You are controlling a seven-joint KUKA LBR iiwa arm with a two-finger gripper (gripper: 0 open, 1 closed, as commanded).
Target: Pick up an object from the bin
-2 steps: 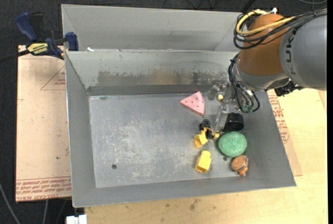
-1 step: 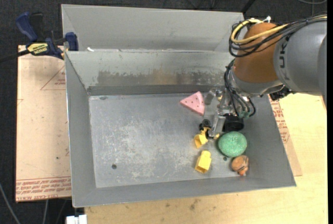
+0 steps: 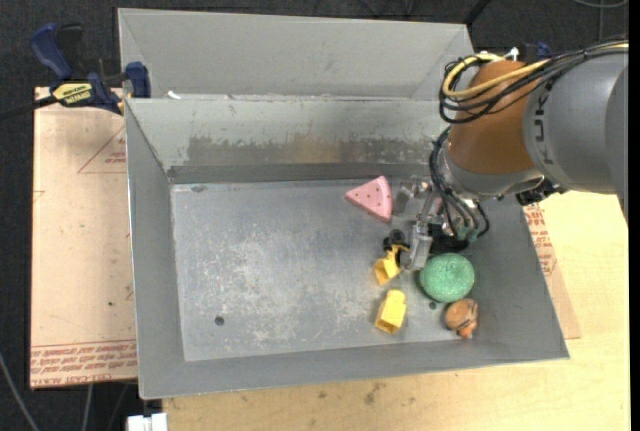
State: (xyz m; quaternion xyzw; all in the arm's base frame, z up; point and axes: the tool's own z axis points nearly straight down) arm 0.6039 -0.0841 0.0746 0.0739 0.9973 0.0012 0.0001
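Note:
My gripper (image 3: 416, 247) hangs low in the right part of the bin, its tip just left of a green round disc (image 3: 447, 277). A small yellow piece with a black part (image 3: 388, 266) lies right against the tip on its left side. A yellow block (image 3: 391, 311) lies a little nearer the front wall. Towards the back, up and left of the gripper, sits a pink wedge (image 3: 371, 197) with small dots on its face. Nothing can be made out in the gripper's grasp.
A small orange-brown lump (image 3: 461, 317) lies by the front right corner, below the green disc. The arm with its orange cover and cables reaches in over the bin's right wall. The bin's left half is bare metal floor.

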